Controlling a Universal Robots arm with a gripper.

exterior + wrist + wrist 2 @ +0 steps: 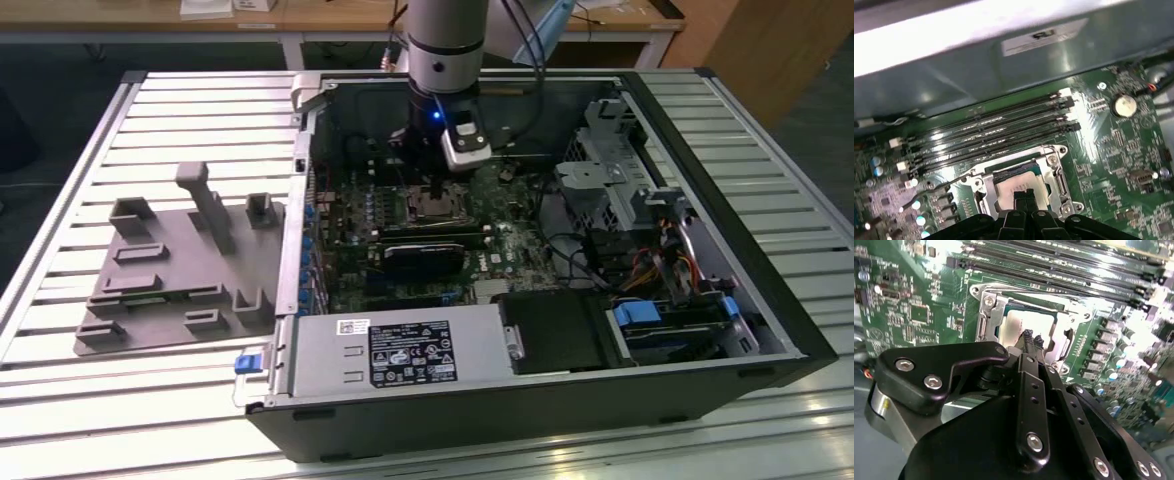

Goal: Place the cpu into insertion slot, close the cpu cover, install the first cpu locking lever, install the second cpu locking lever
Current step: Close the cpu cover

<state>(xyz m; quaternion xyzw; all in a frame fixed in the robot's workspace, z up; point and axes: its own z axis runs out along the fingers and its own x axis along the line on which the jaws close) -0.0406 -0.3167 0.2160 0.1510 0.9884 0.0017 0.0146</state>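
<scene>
The cpu (pixel 1013 185) is seen lying flat in the insertion slot (pixel 427 208) of the green motherboard (pixel 1114 145). Its pale top shows through the window of the cpu cover (pixel 1055 167), which appears to be folded down around it. The hand (pixel 1024 196) is held directly over the slot, its fingertips pressed together with nothing caught between them. They sit at or just above the chip's top, though contact cannot be confirmed. This closed, pointed posture is judged to suit pushing on a small part rather than carrying one.

A thin wire lever (pixel 940 187) juts out beside the slot and seems not to be latched. Long black memory slots (pixel 994 131) run just beside the slot on one side. In the exterior view a black card (pixel 427 255) lies near it on the other side, so working room is tight. The slot is enclosed by the walls of the computer case (pixel 561 400). A grey fixture block (pixel 160 270) rests on the tabletop (pixel 80 130), well apart from the slot.
</scene>
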